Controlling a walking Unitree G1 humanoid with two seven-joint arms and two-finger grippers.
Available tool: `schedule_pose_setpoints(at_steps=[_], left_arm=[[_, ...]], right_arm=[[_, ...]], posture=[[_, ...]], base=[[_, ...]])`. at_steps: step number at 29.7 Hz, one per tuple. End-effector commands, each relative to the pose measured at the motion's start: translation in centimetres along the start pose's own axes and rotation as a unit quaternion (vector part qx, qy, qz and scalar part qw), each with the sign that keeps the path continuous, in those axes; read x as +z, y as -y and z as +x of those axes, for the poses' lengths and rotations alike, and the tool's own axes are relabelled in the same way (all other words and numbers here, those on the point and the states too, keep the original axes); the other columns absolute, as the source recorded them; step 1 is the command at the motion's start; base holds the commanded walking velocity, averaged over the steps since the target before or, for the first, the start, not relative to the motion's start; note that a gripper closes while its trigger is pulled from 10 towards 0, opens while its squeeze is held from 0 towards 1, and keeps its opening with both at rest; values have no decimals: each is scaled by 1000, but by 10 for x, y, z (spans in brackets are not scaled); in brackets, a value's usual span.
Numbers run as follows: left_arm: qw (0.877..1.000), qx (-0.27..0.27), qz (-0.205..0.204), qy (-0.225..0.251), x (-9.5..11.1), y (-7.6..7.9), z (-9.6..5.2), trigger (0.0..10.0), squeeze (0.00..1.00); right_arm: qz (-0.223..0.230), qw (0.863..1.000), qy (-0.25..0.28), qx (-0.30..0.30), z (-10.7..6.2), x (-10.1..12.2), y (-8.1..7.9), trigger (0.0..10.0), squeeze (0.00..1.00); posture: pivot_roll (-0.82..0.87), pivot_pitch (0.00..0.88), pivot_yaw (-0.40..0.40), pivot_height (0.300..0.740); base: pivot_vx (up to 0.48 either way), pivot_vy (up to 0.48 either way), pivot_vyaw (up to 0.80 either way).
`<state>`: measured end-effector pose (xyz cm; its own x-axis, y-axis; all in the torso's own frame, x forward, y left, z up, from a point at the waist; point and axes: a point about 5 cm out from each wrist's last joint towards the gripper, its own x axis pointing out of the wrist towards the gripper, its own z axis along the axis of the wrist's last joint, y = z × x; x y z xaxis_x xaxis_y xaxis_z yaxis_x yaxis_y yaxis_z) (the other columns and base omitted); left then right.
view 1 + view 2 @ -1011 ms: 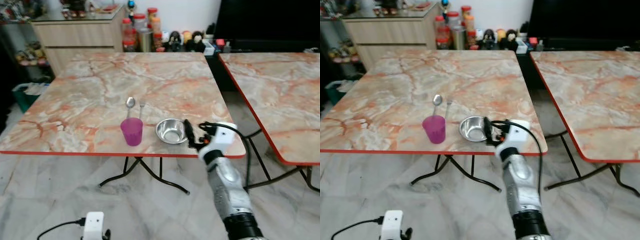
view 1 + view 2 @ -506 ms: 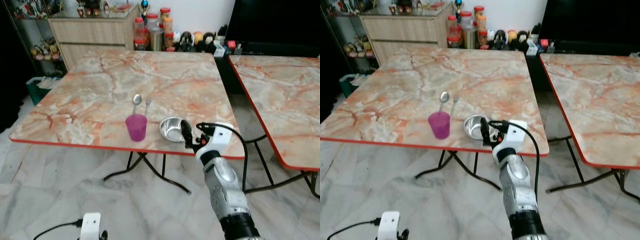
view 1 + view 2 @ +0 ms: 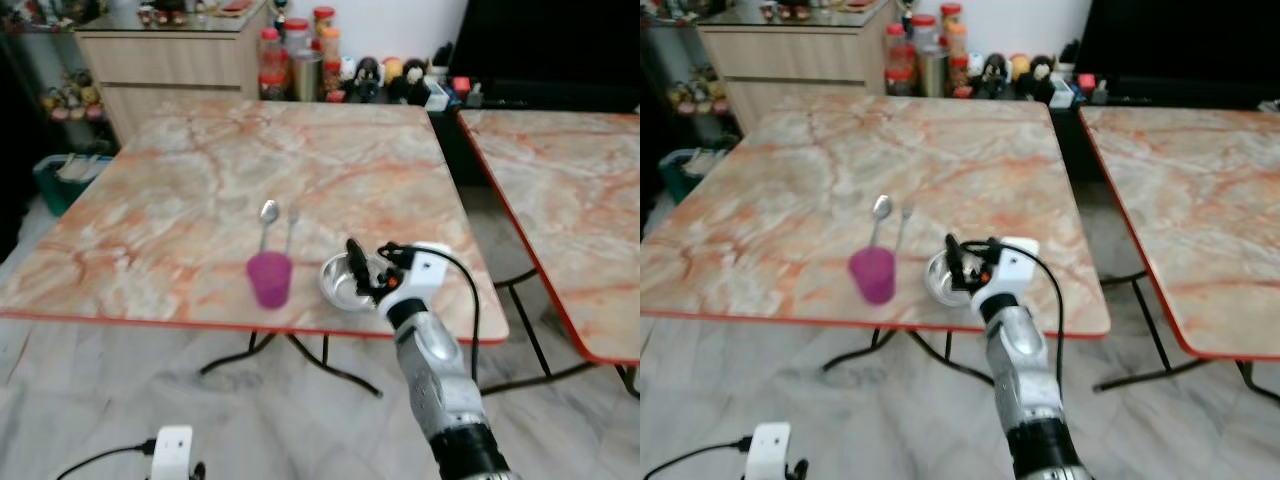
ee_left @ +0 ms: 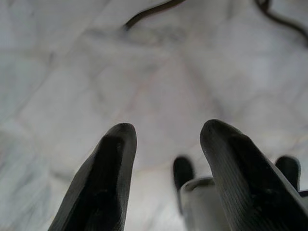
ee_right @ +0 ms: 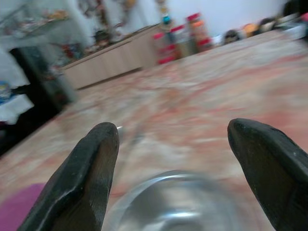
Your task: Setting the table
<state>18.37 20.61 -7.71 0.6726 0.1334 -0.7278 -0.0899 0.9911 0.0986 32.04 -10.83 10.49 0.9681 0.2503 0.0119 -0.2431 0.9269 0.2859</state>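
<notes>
Right pincer (image 3: pixel 358 268) gaping wide over the steel bowl (image 3: pixel 345 282) on table (image 3: pixel 200 200); next: lower, close on rim.

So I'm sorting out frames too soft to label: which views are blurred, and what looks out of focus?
Right wrist view: the steel bowl and pink cup are smeared, the right gripper fingers sharper. Left wrist view: the left gripper is crisp, the floor soft. Eye views: mildly soft, spoon and fork readable.
</notes>
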Motion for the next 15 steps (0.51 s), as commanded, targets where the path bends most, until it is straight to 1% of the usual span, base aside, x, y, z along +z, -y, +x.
schedule_pose_setpoints(at_steps=[1, 3, 5, 9, 15], left_arm=[[1000, 1, -5, -10, -7, 0, -2, 10000, 0], [1000, 0, -4, -10, -7, 0, -2, 10000, 0], [1000, 0, -4, -10, -7, 0, -2, 10000, 0], [1000, 0, -4, -10, -7, 0, -2, 10000, 0], [1000, 0, -5, -6, -6, 1, -2, 10000, 0]], right_arm=[[-2, 1000, 11, 10, 4, 6, -7, 10000, 0], [-1, 1000, 11, 9, 4, 5, -7, 10000, 0], [11, 1000, 11, 3, 4, 5, -6, 10000, 0], [12, 1000, 8, 4, 3, 4, -5, 10000, 0], [13, 1000, 2, 10, 3, 4, -6, 10000, 0]], posture=[[-34, 0, -30, 740], [-34, 0, -30, 740], [-33, 0, -31, 740], [-35, 0, -30, 740], [-34, 0, -30, 740]], base=[[274, 0, 800], [274, 0, 688], [276, 0, 0], [251, 0, 0], [0, 0, 0]])
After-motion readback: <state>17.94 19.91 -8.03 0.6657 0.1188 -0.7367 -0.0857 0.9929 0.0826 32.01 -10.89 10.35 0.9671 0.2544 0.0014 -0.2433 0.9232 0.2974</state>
